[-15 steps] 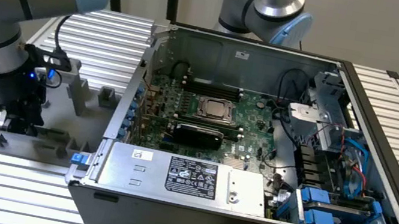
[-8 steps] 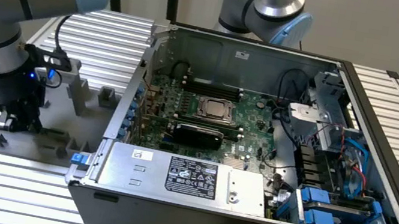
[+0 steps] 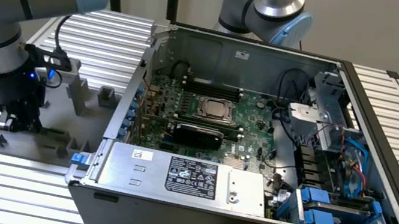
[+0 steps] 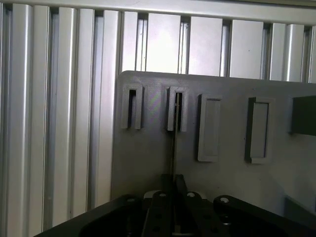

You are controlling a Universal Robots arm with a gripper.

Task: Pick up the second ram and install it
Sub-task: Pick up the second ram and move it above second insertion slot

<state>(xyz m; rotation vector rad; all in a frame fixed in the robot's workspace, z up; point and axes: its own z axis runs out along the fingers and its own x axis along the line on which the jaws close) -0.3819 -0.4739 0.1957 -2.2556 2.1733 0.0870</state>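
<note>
In the wrist view the second ram shows edge-on as a thin dark line, its far end standing in a slotted holder on the light grey fixture plate. My gripper is shut on its near end, with the dark fingers pressed close on both sides. In the exterior view the gripper reaches down onto the grey fixture at the exterior view's left of the open computer case. The ram itself is hidden behind the gripper there.
The case holds the motherboard with dark memory slots near its back and a black card across it. A power supply fills the front. Other grey holders stand on the fixture. A second arm stands behind the case.
</note>
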